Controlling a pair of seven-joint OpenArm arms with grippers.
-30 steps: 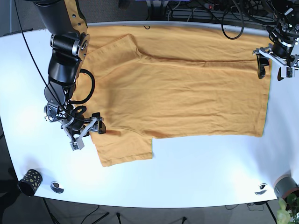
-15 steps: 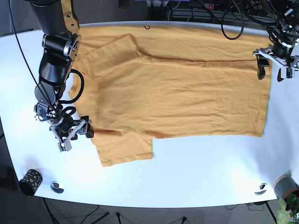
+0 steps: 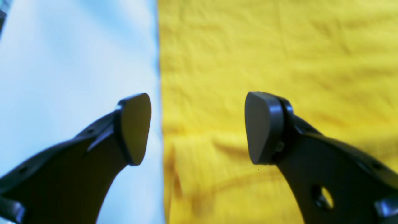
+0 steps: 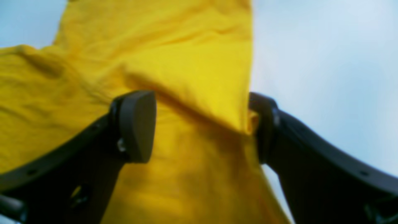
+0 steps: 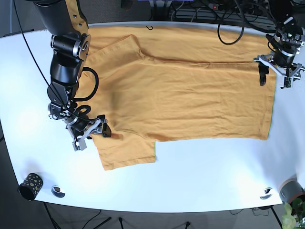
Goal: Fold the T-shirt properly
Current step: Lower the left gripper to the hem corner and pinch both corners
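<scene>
Shirt: orange cotton T-shirt (image 5: 181, 95) lies flat across the white table (image 5: 200, 181).
Right gripper (image 4: 199, 127): wide; only its wrist view shows sleeve cloth between fingers.
Left gripper (image 3: 199, 127): wide, straddling the hem, frame's upper right.

A white rectangular table (image 5: 200, 176) carries a black gold-speckled cup (image 5: 30, 185), a small silver ring-shaped disc (image 5: 58, 191) beside it, and another silver disc (image 5: 266, 193).

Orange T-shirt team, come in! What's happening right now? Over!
Left gripper open, straddling the hem edge. Right gripper open around the sleeve edge. Orange cotton T-shirt flat on the white table, its far side folded in. Nothing in the way.
</scene>
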